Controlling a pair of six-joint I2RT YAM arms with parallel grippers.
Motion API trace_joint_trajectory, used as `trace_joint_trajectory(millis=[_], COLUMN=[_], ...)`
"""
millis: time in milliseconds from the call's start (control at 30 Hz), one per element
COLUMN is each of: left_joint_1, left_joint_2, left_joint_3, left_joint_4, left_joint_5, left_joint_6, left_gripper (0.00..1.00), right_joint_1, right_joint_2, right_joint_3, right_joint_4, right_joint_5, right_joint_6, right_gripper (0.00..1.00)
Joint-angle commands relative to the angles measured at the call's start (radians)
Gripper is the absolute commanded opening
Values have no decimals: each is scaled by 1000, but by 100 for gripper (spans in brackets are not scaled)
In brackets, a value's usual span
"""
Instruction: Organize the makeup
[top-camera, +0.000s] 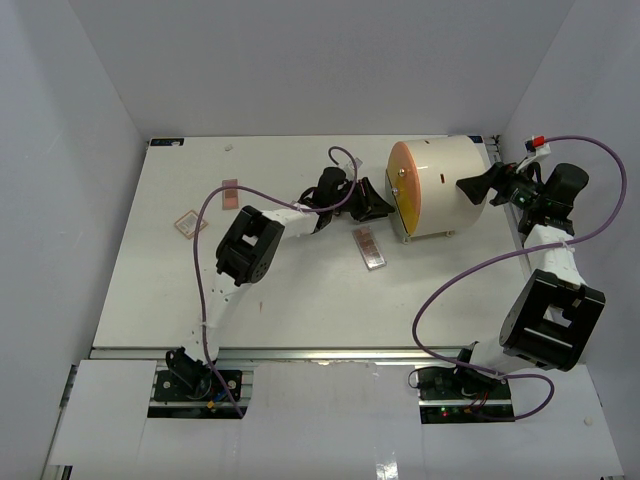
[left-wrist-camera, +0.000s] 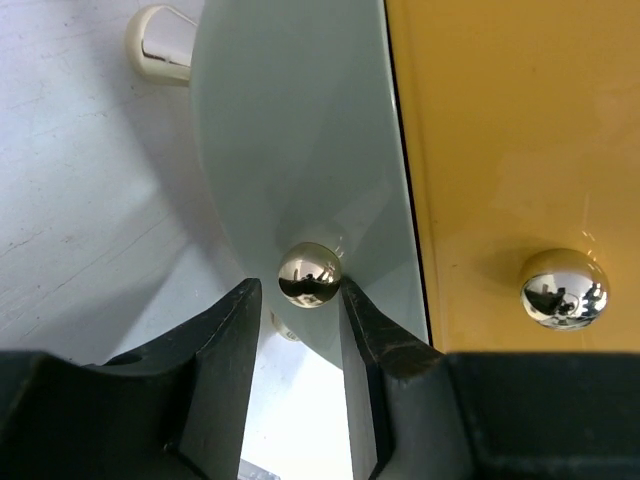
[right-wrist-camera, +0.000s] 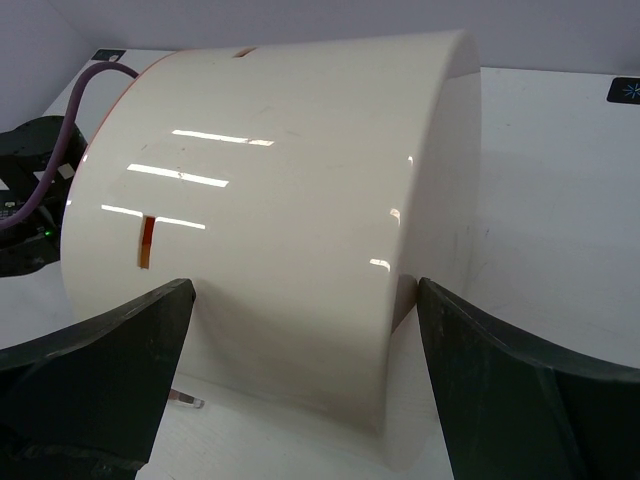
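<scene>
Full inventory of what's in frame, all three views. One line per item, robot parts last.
eyeshadow palette: 1, brown/pink, mid-table, near side of the cylinder's orange front
small palette: 1, pink, far left of table
square palette: 1, pale pink-brown, left, nearer than the small palette
cylinder: 1, cream with orange front, far right
knobs: 2, shiny metal, on the cylinder's front
table: 1, white
cables: 2, purple, one per arm
left gripper: black, open, fingers flanking one knob
right gripper: black, wide open, straddling the cylinder's cream wall
</scene>
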Motion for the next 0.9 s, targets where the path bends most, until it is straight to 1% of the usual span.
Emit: trace_joint_trajectory(millis=[0,33,167,333,733,867], left_joint_1=[8,8,11,21,71,85], left_joint_2=[6,10,15,-20,-220,-274], left_joint_3=[28,27,15,-31,-280,-361], left_joint_4=[69,78,94,111,113,118], left_joint_5=[38,43,49,49,47,49], left_joint_6=[-45,-53,-64,-62,36,58], left_gripper=[45,43,31,22,20,22], right_joint_1=[-4,-5,-14,-26,-54,-54], right_joint_2=[-1,1,5,13,66,66], right_joint_3=[-6,-6,-8,-6,54,72], right_joint_4=[14,13,14,12,-21,-45], right_joint_5=[-59,-60,-60,-60,-57,-50], right_joint_6=[3,4,3,6,23,11], right_gripper=[98,98,98,98,98,98])
